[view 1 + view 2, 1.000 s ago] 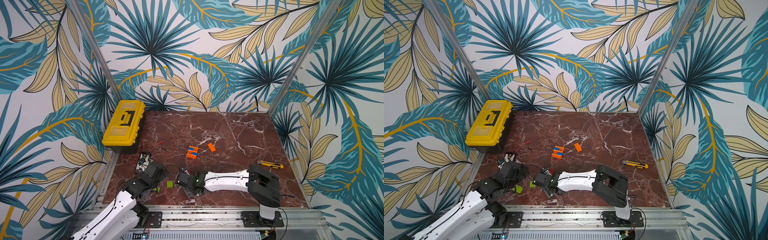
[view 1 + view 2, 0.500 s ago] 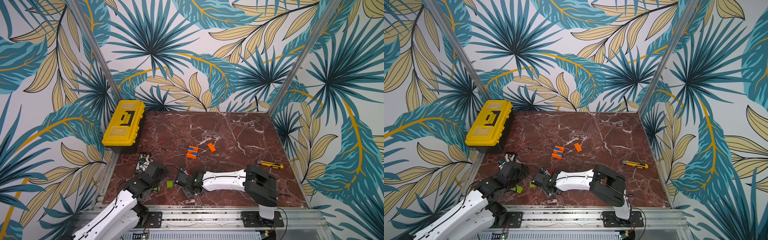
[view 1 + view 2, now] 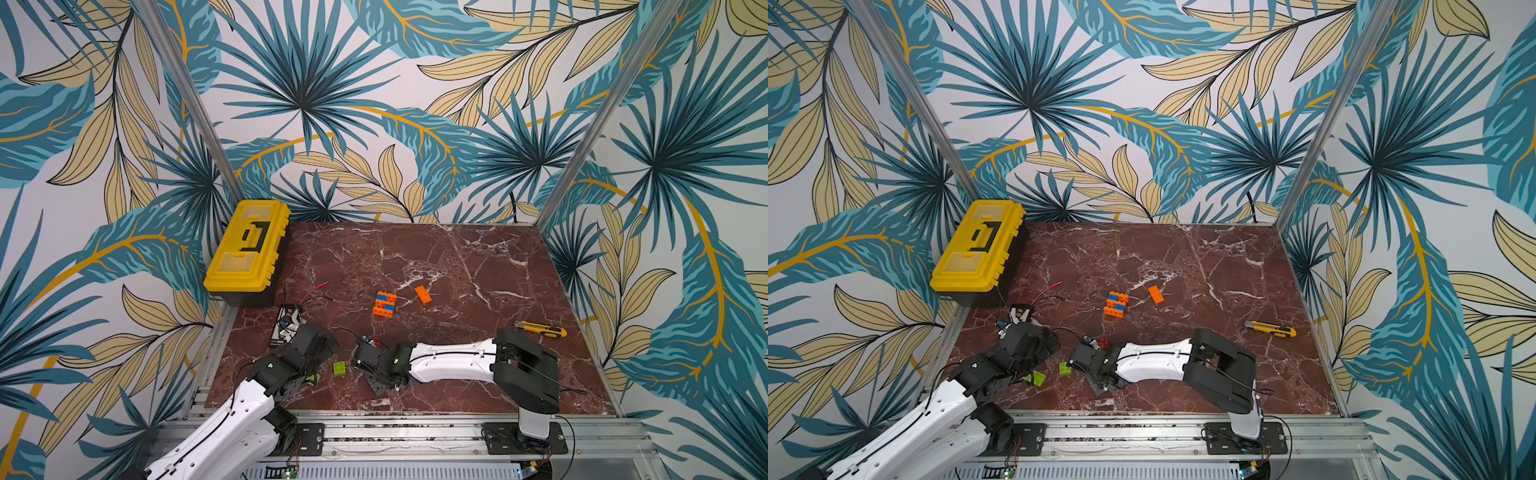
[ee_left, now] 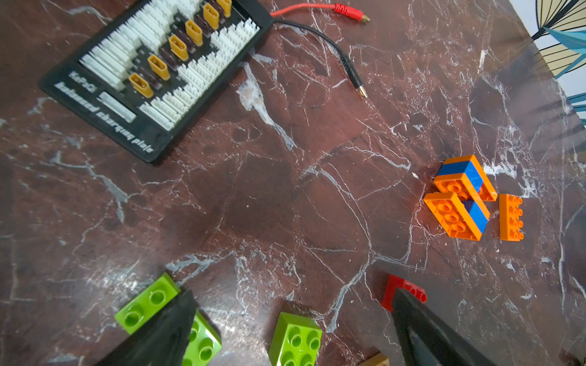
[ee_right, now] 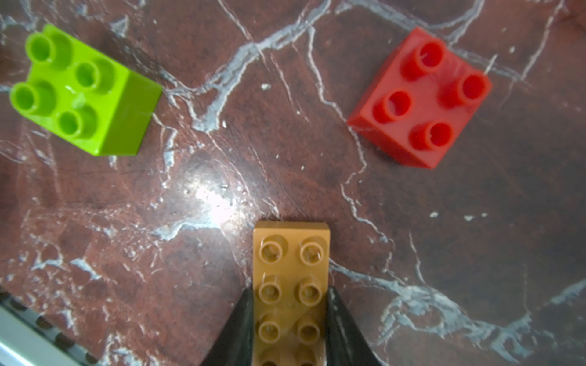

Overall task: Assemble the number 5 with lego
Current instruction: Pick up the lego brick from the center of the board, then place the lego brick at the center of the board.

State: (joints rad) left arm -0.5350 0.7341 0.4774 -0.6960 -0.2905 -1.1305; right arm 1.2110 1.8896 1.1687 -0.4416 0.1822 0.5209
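My right gripper is shut on a long tan lego brick, a finger pressed against each long side; the brick rests low over the marble floor. A square lime green brick and a square red brick lie apart ahead of it. My left gripper is open and holds nothing. One of its fingers covers part of a long green brick, and the square green brick lies between the fingers. An orange and blue lego stack and a loose orange brick lie mid-table.
A yellow toolbox stands at the back left. A black charging board with red and black leads lies by the left arm. A yellow utility knife lies at the right. The metal rail runs along the front edge.
My right gripper's jaws have closed onto the tan brick, and its arm has edged slightly left. The left arm has not moved.
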